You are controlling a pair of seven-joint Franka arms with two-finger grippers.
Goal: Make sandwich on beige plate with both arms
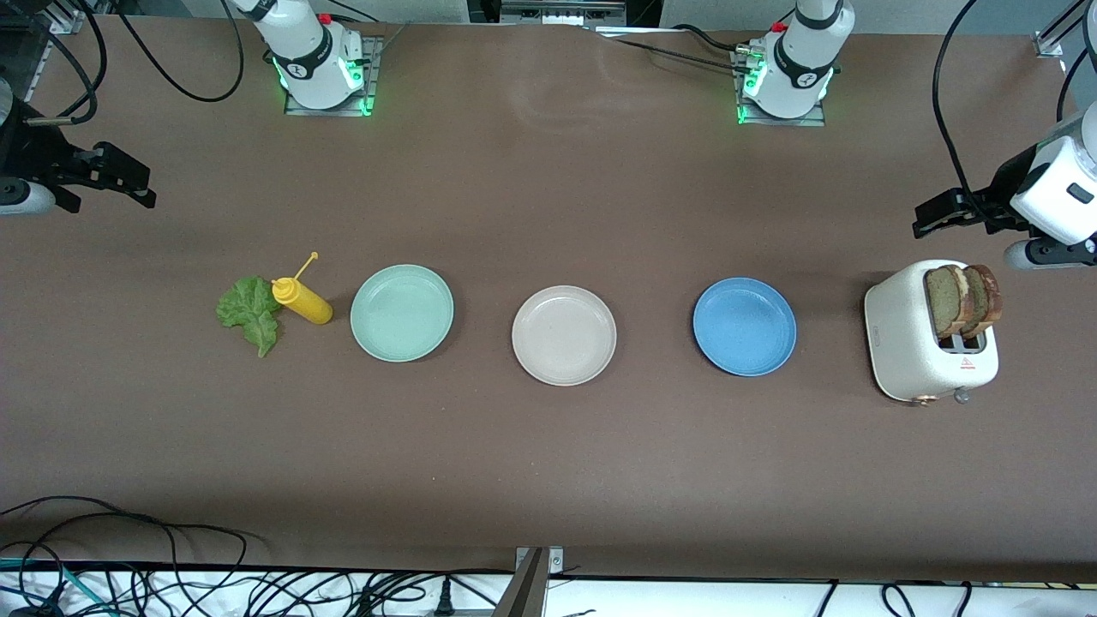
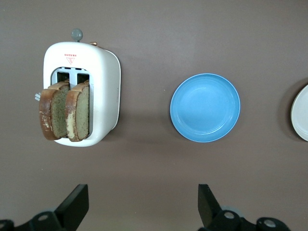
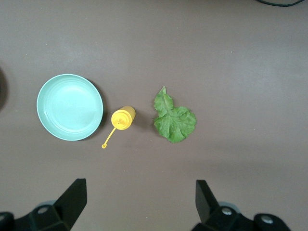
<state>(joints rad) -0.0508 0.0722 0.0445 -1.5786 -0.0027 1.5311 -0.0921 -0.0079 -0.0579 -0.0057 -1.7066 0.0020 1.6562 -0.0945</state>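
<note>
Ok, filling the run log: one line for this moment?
beige plate bare | bread in toaster | left hand open | right hand open

We see a brown bench (image 1: 548, 480) with a row of things lying on it. At the right arm's end lies a green lettuce leaf (image 1: 249, 313), and near it stands a yellow squeeze bottle (image 1: 302, 300). Just beside the bottle sits a mint-green plate (image 1: 402, 312), then a beige plate (image 1: 564, 334) in the middle, then a blue plate (image 1: 745, 326). At the left arm's end stands a white toaster (image 1: 930, 347). The plates sit apart from one another.
</note>
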